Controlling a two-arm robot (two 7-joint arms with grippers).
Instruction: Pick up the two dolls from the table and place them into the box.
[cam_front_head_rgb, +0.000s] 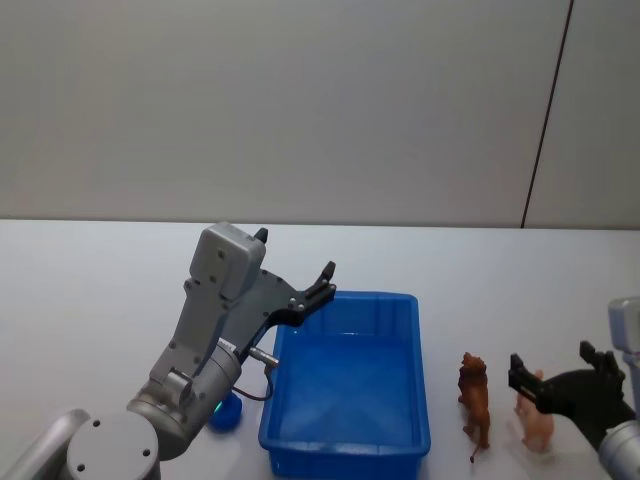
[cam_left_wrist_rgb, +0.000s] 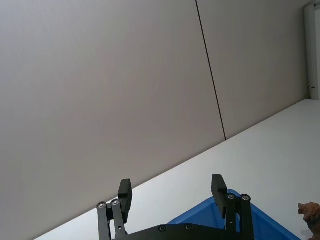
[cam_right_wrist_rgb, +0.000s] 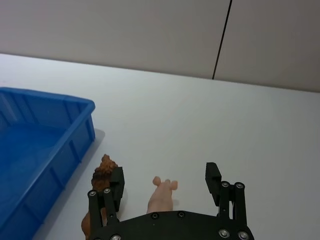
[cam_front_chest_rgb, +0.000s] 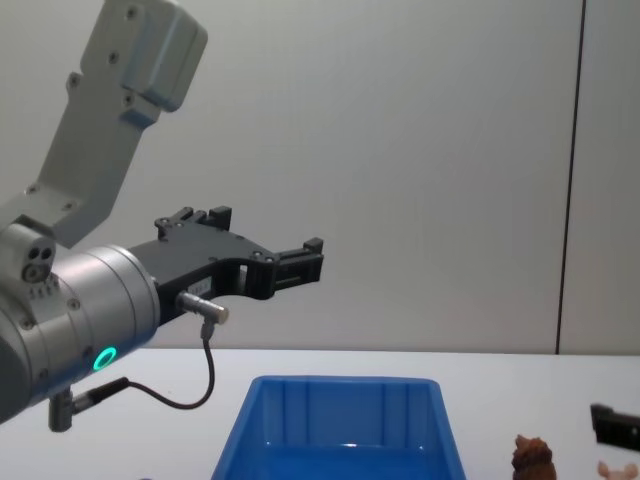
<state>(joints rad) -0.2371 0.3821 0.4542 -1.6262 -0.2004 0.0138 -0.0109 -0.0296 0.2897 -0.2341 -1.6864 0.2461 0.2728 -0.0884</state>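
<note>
Right claw (cam_right_wrist_rgb: 164, 175) hangs low at the near right of the table (cam_front_head_rgb: 90, 300). Its fingers are spread wide and grip nothing, one on each side of the pink doll (cam_right_wrist_rgb: 162, 199) and, as far as I can tell, not touching it. Just left of that doll stands the brown doll (cam_front_head_rgb: 475, 392), between it and the box (cam_front_head_rgb: 340, 460). Left claw (cam_left_wrist_rgb: 171, 192) is likewise spread and empty, held up in the air over the box's far left corner and pointing toward the wall.

By the look of it, nothing of the task is done: the box's inside is bare, and both dolls stand on the table to its right. The pink doll seems lined up for the first pickup. Both lifts and both drops remain.

The brown doll is a small lion shape on four legs with a rough, shaggy mane and a thin tail, probably hard moulded plastic. The pink doll is smooth and rounded with small ears, perhaps a pig. The box is glossy bright blue plastic, rectangular, with sloping ribbed walls and a thick rim. The table is flat, matte white. A small round blue thing (cam_front_head_rgb: 226, 412) lies at the box's near left, partly hidden under the left arm, and I cannot tell what it is.
</note>
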